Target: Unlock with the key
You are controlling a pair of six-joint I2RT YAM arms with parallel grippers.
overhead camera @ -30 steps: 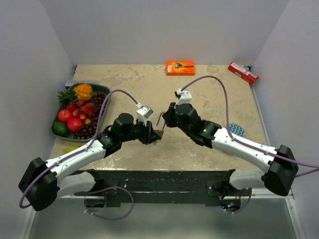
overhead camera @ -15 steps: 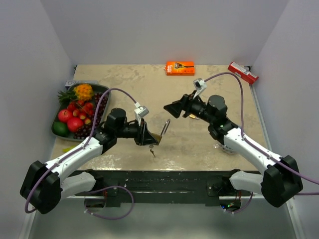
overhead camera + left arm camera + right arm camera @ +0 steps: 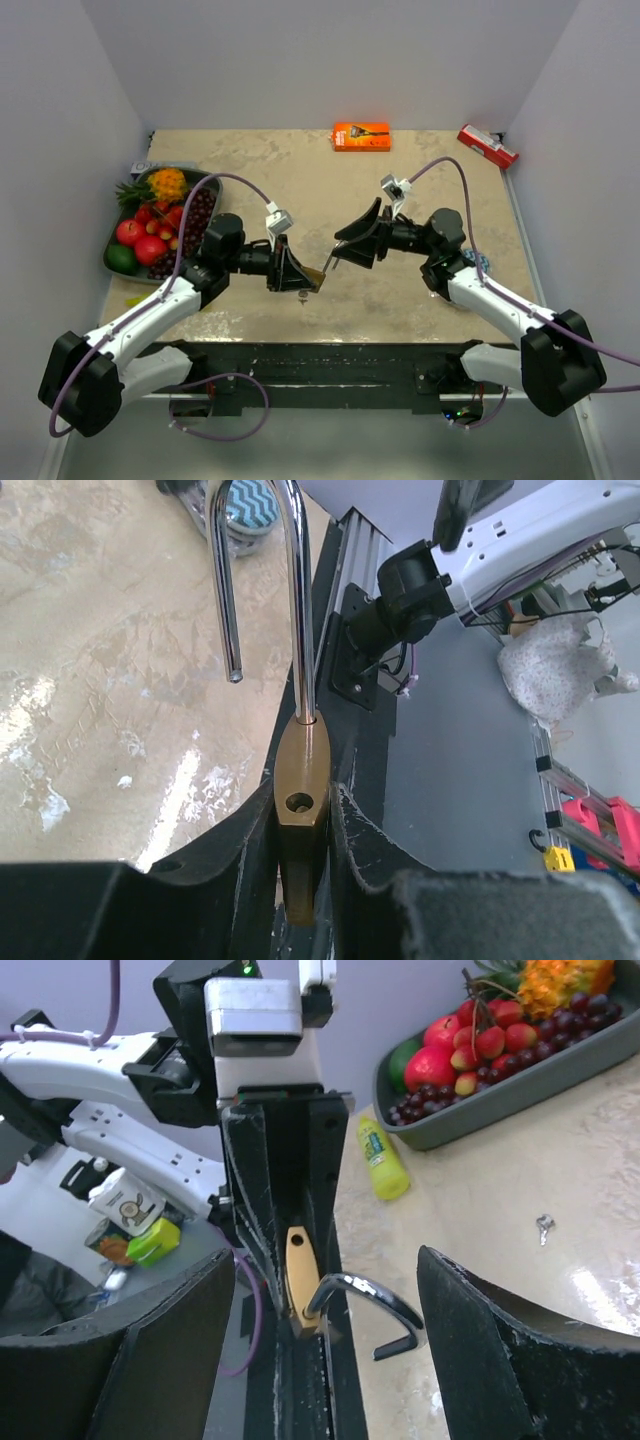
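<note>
Release noted: small silver key [image 3: 543, 1226] now loose on worktop [image 3: 420, 190], right gripper [image 3: 325, 1260] newly spread. Brass padlock [image 3: 303, 780] pinched by left gripper [image 3: 290, 270], chrome shackle [image 3: 297, 600] sprung; unlock likely complete.

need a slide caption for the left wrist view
Left gripper clamps a brass padlock, its shackle open over the table.

Two arms of white moulded shells [image 3: 140, 318] are linked by black cylindrical joints [image 3: 222, 240] and end in bulky black base housings [image 3: 75, 380] at eight and four o'clock. A purple cable [image 3: 215, 180] arcs over each to a small silver-white wrist camera box [image 3: 276, 219]. The broad matte-black fingers [image 3: 110, 1360] show a rough, layered texture.
</note>
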